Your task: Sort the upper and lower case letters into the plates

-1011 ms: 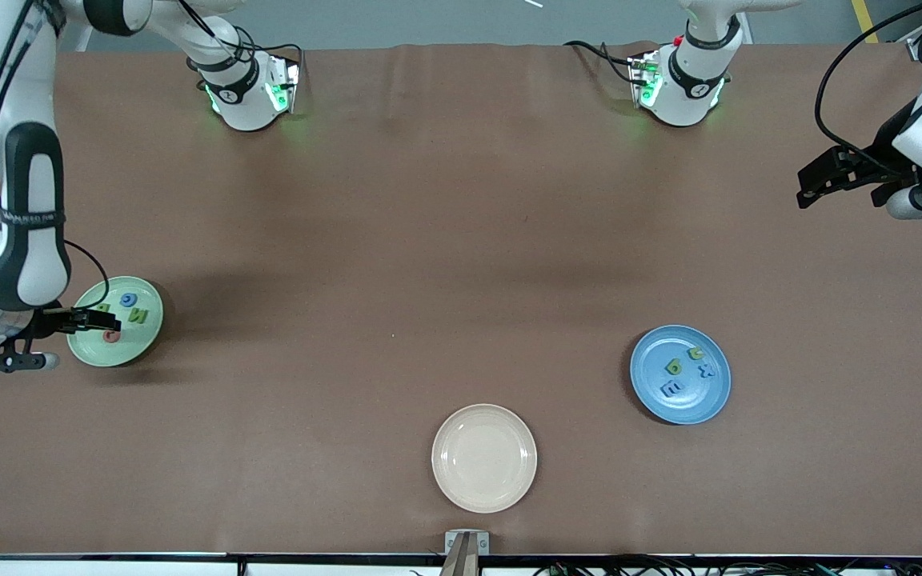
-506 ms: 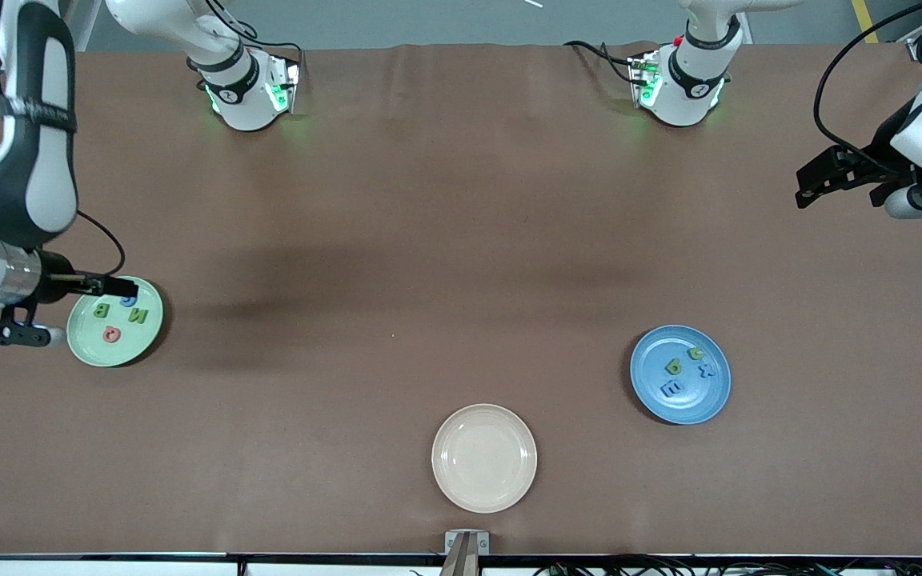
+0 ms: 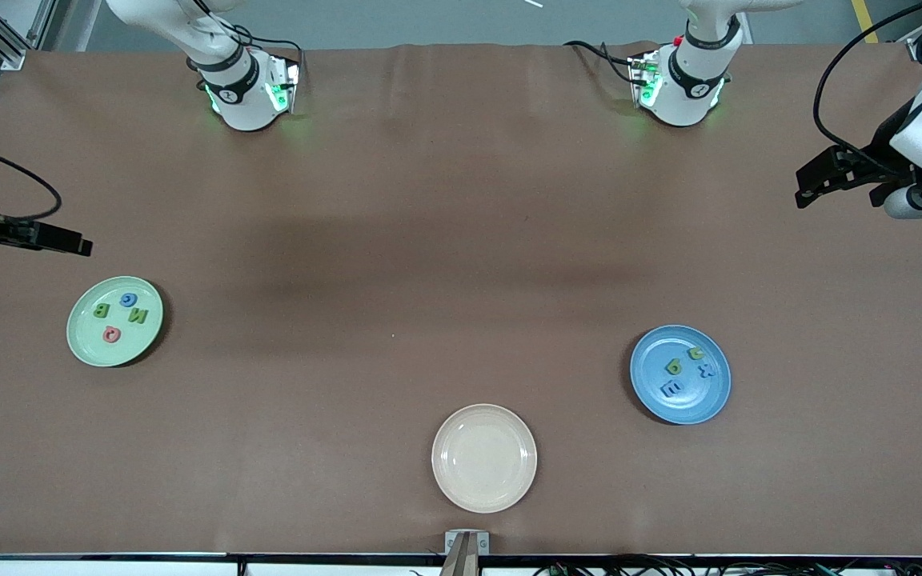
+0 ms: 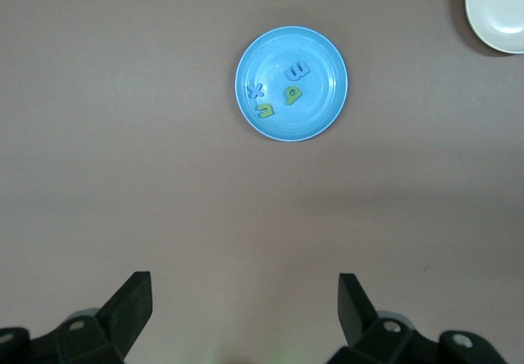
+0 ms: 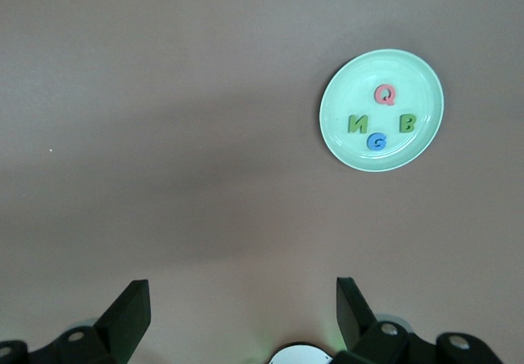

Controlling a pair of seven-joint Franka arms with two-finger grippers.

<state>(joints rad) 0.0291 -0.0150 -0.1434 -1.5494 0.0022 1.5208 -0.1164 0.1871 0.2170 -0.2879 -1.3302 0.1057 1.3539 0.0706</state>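
Note:
The pale green plate [image 3: 77,332] [image 5: 413,74] lies at the right arm's end of the table. It holds a pinkish red Q [image 5: 385,94], a green N [image 5: 359,123], a blue G [image 5: 376,141] and a green B [image 5: 407,123]. The blue plate [image 3: 701,402] [image 4: 321,112] holds two green letters [image 4: 291,96] and two blue letters [image 4: 300,72], all small. My right gripper [image 3: 81,246] [image 5: 241,290] hangs open and empty over bare table beside the green plate. My left gripper [image 3: 803,192] [image 4: 244,282] waits open and empty over the left arm's end of the table.
A cream-beige plate [image 3: 484,416] [image 4: 501,20] with nothing in it lies near the table's front edge, between the two coloured plates. Both arm bases [image 3: 245,92] stand along the table's edge away from the front camera. Brown tabletop spreads between the plates.
My right gripper has pulled up and away from over the green plate to bare table beside it. The four letters stay in that plate. The left arm has not moved.

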